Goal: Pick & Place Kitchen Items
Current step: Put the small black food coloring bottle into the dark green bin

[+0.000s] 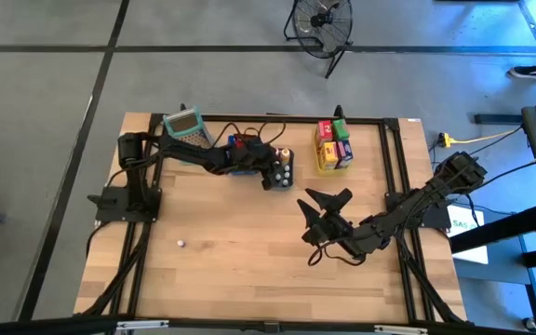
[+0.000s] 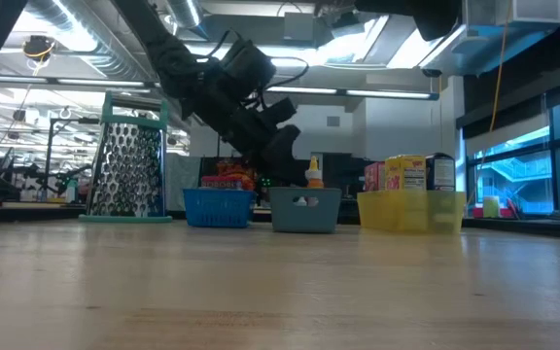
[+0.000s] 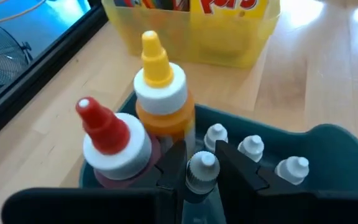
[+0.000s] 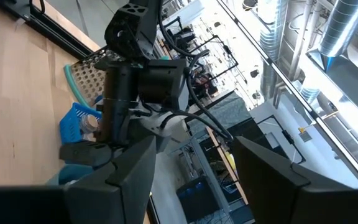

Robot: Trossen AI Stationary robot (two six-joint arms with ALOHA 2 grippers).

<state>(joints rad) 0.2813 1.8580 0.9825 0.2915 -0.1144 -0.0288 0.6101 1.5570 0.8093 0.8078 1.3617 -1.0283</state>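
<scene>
Nearest you on the table [image 1: 249,242], a tiny white piece [image 1: 181,243] lies alone on the bare wood, well apart from everything else. Over the middle of the table, your right hand [image 1: 327,199] hangs in the air with its two fingers [image 4: 126,171] spread wide and nothing between them.

Farther back, your left hand [image 3: 194,180] reaches down into the grey tray [image 3: 328,146]. Its fingers are nearly together, pinched around the neck of a small white-capped bottle [image 3: 202,169] that stands in the tray. Three more small white-capped bottles [image 3: 252,148] stand just beside it in the same tray. A red-tipped bottle [image 3: 107,143] and a yellow-tipped bottle [image 3: 160,93] stand upright at the tray's other end, touching each other.

Beside the grey tray you have the blue tray [image 2: 218,207] on one side and the yellow tray [image 1: 328,166] on the other, the yellow one holding red, yellow, green and purple cartons [image 1: 334,140]. At the far left corner, a box grater [image 1: 185,125] stands upright.
</scene>
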